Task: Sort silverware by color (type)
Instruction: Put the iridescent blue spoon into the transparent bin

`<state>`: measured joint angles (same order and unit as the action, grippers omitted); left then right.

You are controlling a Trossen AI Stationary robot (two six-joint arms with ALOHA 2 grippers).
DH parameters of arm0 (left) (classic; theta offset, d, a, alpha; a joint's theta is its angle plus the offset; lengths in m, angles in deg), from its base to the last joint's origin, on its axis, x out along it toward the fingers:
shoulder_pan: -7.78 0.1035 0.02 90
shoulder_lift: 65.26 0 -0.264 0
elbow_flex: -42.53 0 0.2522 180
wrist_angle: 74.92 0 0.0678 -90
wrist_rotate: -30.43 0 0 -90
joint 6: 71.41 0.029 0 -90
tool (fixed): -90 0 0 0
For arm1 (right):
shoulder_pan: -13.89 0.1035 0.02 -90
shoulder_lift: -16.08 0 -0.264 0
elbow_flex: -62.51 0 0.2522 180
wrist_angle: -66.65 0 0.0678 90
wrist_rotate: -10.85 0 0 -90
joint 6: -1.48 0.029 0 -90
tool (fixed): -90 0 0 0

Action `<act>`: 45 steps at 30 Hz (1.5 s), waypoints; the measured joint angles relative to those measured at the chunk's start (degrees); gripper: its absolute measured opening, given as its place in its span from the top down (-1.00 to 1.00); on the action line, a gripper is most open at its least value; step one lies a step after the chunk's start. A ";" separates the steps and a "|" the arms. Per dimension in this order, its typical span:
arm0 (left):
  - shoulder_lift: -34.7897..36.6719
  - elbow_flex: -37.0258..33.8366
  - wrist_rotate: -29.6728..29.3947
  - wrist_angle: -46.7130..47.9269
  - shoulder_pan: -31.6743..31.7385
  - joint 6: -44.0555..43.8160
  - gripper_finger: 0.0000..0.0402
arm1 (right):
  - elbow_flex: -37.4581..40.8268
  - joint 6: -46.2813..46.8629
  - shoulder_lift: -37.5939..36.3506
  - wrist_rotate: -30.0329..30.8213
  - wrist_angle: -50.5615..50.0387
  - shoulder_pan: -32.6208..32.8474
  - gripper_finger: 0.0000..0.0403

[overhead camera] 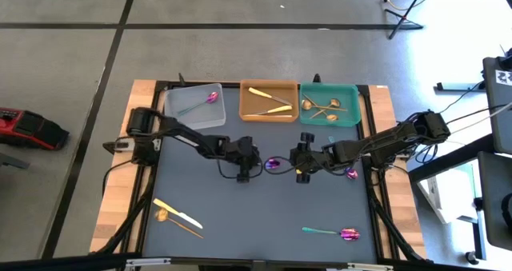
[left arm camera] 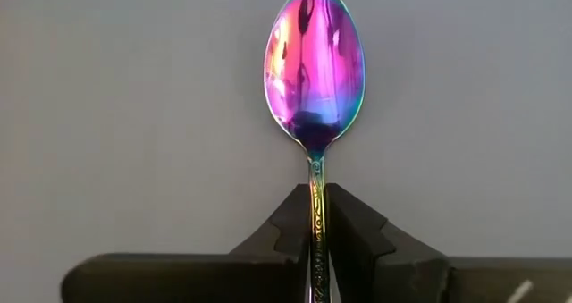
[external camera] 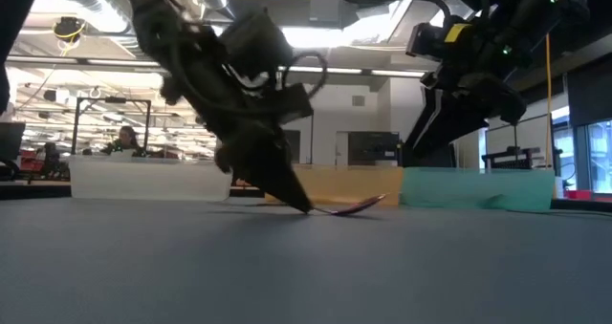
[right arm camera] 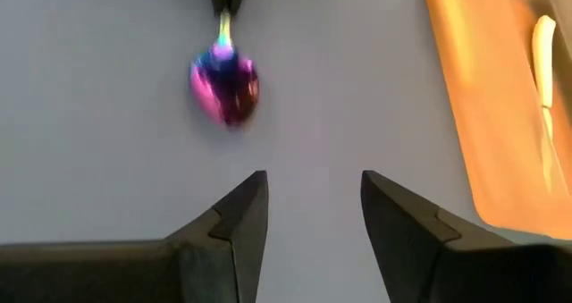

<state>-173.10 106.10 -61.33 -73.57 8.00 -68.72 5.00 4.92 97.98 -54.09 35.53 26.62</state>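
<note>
Iridescent purple and teal flashes off the spoon (left arm camera: 314,66) whose handle is clamped between the two fingers of the left pincer (left arm camera: 319,236); the bowl sticks out ahead of the fingertips and, in the low view, the spoon (external camera: 356,205) lies low over the dark table (overhead camera: 240,215), its bowl end slightly raised. In the high view the left pincer (overhead camera: 244,173) sits near the middle of the table with the spoon's bowl (overhead camera: 274,164) just beyond it, toward the right pincer (overhead camera: 302,173). The right pincer (right arm camera: 313,209) has its fingers apart and holds nothing; the same spoon (right arm camera: 224,81) lies straight ahead of it, a short way off, and the orange tray (right arm camera: 465,97) stands off to its side. Three trays stand in a row along the far edge, beyond both pincers. The grey tray (overhead camera: 178,111), beyond the left pincer, holds one iridescent piece (overhead camera: 202,103). The orange tray (overhead camera: 248,115), beyond the gap between the pincers, holds pale gold pieces (overhead camera: 268,101). The teal tray (overhead camera: 352,115), beyond the right pincer, holds copper-gold spoons (overhead camera: 324,107). Loose on the table, a small iridescent piece (overhead camera: 352,173) lies just beside the right arm, another iridescent spoon (overhead camera: 336,233) lies well behind the right pincer toward the near edge, and a pale gold knife (overhead camera: 178,213) with a copper-gold spoon (overhead camera: 176,222) beside it lie well behind the left pincer.
</note>
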 joint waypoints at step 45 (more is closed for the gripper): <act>53.09 -30.39 -19.21 11.94 38.02 12.51 0.68 | -0.18 -6.20 0.00 -2.90 7.63 -0.09 0.16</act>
<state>-120.01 75.71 -80.55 -61.63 46.03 -56.22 4.82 -1.28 97.98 -56.99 43.17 26.53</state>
